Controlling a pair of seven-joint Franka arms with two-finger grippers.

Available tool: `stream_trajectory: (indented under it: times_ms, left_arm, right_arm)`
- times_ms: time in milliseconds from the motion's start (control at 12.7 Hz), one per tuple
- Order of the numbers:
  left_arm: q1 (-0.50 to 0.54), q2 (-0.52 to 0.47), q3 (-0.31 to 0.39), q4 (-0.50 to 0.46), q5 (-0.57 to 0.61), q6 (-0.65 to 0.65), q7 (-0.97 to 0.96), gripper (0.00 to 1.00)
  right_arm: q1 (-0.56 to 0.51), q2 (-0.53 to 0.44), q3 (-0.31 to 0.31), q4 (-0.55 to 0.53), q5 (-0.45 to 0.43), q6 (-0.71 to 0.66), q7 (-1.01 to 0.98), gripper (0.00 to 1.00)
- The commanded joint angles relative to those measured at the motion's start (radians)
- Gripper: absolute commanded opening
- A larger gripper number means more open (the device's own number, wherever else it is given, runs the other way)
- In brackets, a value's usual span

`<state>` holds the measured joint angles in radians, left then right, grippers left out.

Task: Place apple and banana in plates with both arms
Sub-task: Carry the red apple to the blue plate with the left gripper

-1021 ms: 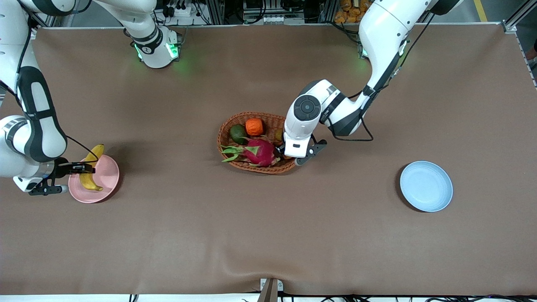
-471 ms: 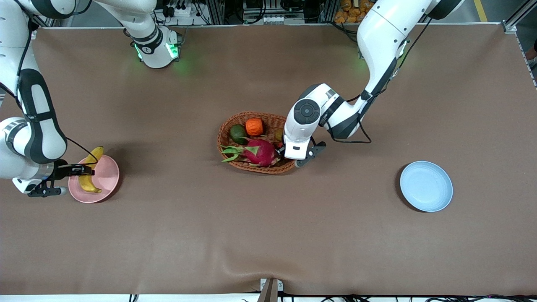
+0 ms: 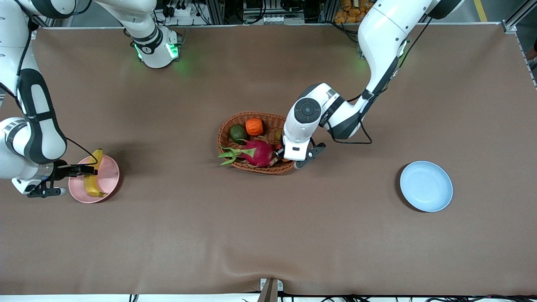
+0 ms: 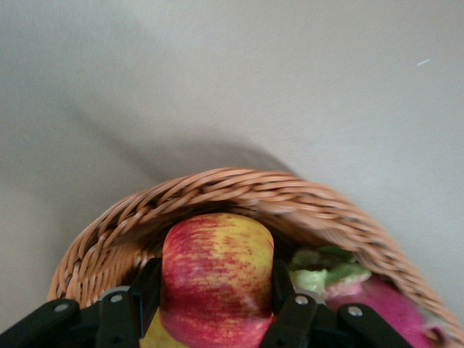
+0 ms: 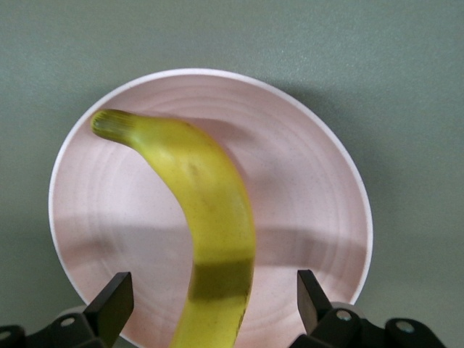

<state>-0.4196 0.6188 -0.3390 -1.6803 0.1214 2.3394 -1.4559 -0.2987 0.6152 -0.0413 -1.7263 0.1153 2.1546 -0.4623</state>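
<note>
In the left wrist view my left gripper (image 4: 215, 290) is shut on the red and yellow apple (image 4: 217, 246), inside the wicker basket (image 4: 239, 187). From the front, the left gripper (image 3: 280, 152) is down in the basket (image 3: 251, 167) at the end toward the left arm, and it hides the apple. The banana (image 3: 94, 176) lies in the pink plate (image 3: 110, 167). My right gripper (image 3: 79, 170) hovers open just over it, with its fingers (image 5: 112, 301) apart on either side of the banana (image 5: 210, 210). The light blue plate (image 3: 426, 186) stands with nothing in it toward the left arm's end.
The basket also holds a magenta dragon fruit (image 3: 258, 153), an orange ribbed fruit (image 3: 254, 126) and a green fruit (image 3: 238, 133). Brown table cloth stretches between the basket and each plate.
The right gripper opened and let go of the banana, which settled into the pink plate. The left gripper closed on the apple in the basket, and the dragon fruit shifted slightly.
</note>
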Motion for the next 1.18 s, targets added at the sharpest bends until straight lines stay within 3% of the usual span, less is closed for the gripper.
stream_trajectory:
  times_ms: [0,236,864,1099]
  left_arm:
    - [0.011,-0.128,0.0,0.026,0.024,-0.15,-0.006,0.0]
    - [0.063,-0.166,0.0,0.126,0.018,-0.3,0.073,0.0]
    - [0.336,-0.232,-0.006,0.129,-0.034,-0.397,0.59,0.0]
    - [0.407,-0.228,-0.005,0.128,-0.035,-0.396,0.745,0.0]
  right_arm:
    - [-0.008,0.008,0.017,0.019,-0.009,-0.004,-0.007,1.0]
    - [0.013,-0.017,0.02,0.008,-0.006,-0.027,0.004,1.0]
    - [0.142,-0.149,0.02,-0.127,-0.006,-0.058,0.278,1.0]
    - [0.164,-0.215,0.02,-0.283,-0.006,0.133,0.28,1.0]
